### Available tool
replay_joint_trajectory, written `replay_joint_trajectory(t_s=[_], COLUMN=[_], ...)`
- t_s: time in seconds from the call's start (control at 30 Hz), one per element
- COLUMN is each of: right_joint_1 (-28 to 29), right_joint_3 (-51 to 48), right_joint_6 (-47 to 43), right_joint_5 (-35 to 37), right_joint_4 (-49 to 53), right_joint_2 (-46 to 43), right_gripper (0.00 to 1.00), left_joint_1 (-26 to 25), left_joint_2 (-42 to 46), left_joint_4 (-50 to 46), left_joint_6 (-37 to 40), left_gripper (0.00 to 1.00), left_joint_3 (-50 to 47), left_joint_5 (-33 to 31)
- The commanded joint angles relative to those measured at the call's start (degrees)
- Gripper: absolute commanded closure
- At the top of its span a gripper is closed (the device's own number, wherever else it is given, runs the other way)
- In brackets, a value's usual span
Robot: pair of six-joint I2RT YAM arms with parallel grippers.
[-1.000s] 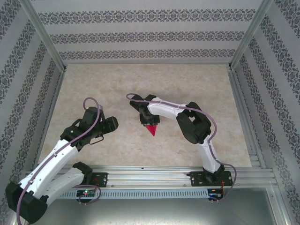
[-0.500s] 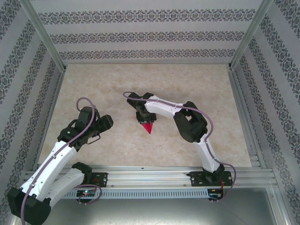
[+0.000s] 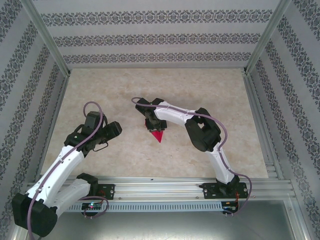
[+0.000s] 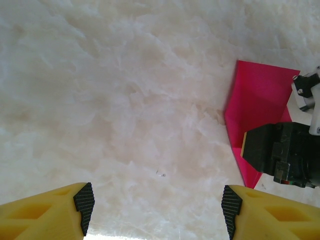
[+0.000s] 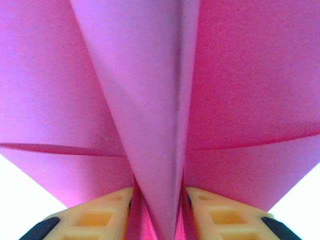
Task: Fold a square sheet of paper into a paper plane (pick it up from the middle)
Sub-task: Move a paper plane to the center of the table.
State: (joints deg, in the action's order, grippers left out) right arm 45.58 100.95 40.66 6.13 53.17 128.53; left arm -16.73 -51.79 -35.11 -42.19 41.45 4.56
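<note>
The square sheet of paper, magenta-pink, stands folded into a pointed paper plane (image 3: 159, 136) at the middle of the table, its tip toward the near edge. My right gripper (image 3: 154, 125) comes down on it from behind and is shut on the plane's centre ridge (image 5: 160, 115), which rises between the yellow fingers (image 5: 100, 216). The wings spread to both sides. My left gripper (image 3: 118, 129) hovers to the left of the plane, apart from it, open with bare table between its pads (image 4: 84, 204). In the left wrist view the plane (image 4: 255, 107) lies at the right, partly behind the right gripper's black body (image 4: 280, 152).
The marble-look table (image 3: 100, 90) is ringed by patterned walls. An aluminium rail (image 3: 160, 185) runs along the near edge, with both arm bases on it. Metal frame posts stand at the back corners.
The right gripper has shifted slightly left with the plane in it. The left arm has drawn back a little to the left, its jaws unchanged.
</note>
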Motion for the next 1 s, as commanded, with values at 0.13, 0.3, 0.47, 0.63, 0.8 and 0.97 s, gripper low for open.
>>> replay_joint_trajectory(t_s=[0.13, 0.3, 0.47, 0.63, 0.8, 0.97], right_joint_1=[-1.2, -1.5, -1.3, -2.0, -2.3, -2.2], right_joint_3=[-1.0, -3.6, -4.4, -4.7, -2.8, -3.0], right_joint_6=[2.7, 5.3, 7.4, 5.7, 4.1, 2.7], right_joint_5=[-2.3, -2.1, -1.5, -1.9, -2.0, -1.0], right_joint_4=[-2.9, -5.1, -6.6, -7.6, -5.1, -5.7], right_joint_2=[-1.2, -3.0, -3.7, -5.1, -5.1, -10.7], right_gripper=[0.69, 0.72, 0.73, 0.79, 0.71, 0.55], left_joint_1=[1.1, 1.1, 1.3, 1.3, 1.3, 1.3], left_joint_2=[-2.8, -4.8, -6.0, -6.7, -6.6, -6.3], left_joint_4=[4.5, 3.7, 4.1, 5.5, 5.2, 7.2], left_joint_6=[0.4, 0.7, 0.2, 0.1, 0.8, 2.4], left_gripper=[0.29, 0.29, 0.29, 0.3, 0.29, 0.29], left_joint_3=[1.5, 3.2, 3.4, 4.1, 4.1, 4.1], left_joint_5=[1.0, 0.9, 0.2, -0.4, -1.4, -1.4])
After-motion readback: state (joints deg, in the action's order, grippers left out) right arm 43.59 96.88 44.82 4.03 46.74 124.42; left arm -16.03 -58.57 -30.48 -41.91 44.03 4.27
